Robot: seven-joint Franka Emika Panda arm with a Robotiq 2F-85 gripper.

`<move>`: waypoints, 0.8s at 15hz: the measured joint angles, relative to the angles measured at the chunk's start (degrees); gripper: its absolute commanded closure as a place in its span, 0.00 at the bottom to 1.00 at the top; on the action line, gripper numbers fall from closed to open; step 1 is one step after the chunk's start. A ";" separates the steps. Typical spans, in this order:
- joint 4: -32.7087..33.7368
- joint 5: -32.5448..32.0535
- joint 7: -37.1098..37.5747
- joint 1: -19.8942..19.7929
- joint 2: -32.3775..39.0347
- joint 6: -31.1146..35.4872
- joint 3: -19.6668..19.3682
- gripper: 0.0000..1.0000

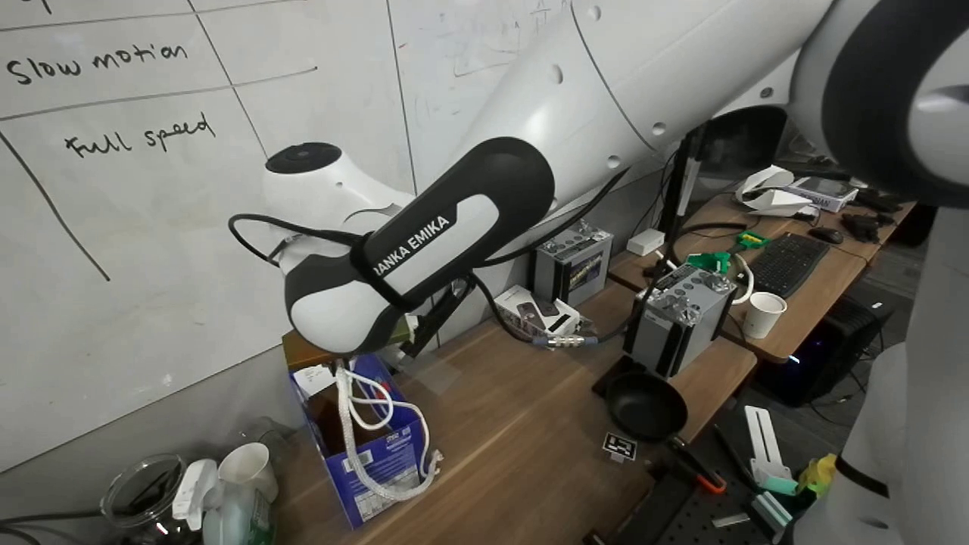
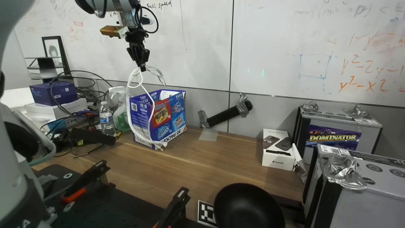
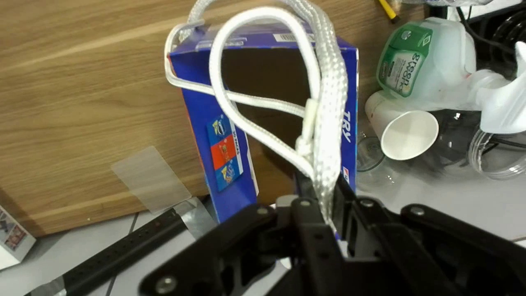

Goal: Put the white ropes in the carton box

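Note:
My gripper [image 2: 143,67] hangs above the carton box, with its jaws shut on the white ropes. The white ropes [image 3: 332,94] dangle from between the fingers in loops and long strands. In both exterior views, the longer strands [image 2: 129,107] [image 1: 350,431] drape down outside one wall of the box, their ends low near the table. Smaller loops hang over the opening. The blue carton box [image 2: 175,115] [image 1: 397,454] stands upright on the table against the whiteboard wall, its brown inside facing up. From above, the wrist view shows its open flap [image 3: 236,201]. The arm hides the gripper in an exterior view.
Close beside the box stand a spray bottle [image 3: 427,61], a paper cup [image 3: 407,131] and a glass jar [image 1: 144,492]. A black bar [image 2: 227,114] is taped to the wall. Farther along are a phone box [image 2: 278,150], a black pan [image 2: 248,205] and large batteries [image 2: 360,196].

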 measured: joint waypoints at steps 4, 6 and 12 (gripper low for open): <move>5.50 -0.98 -2.23 -0.32 4.64 1.87 -0.51 0.87; 7.84 -0.90 -4.02 -0.74 7.26 2.69 -1.04 0.87; 12.67 -0.03 -7.76 -2.16 14.14 3.05 -3.47 0.87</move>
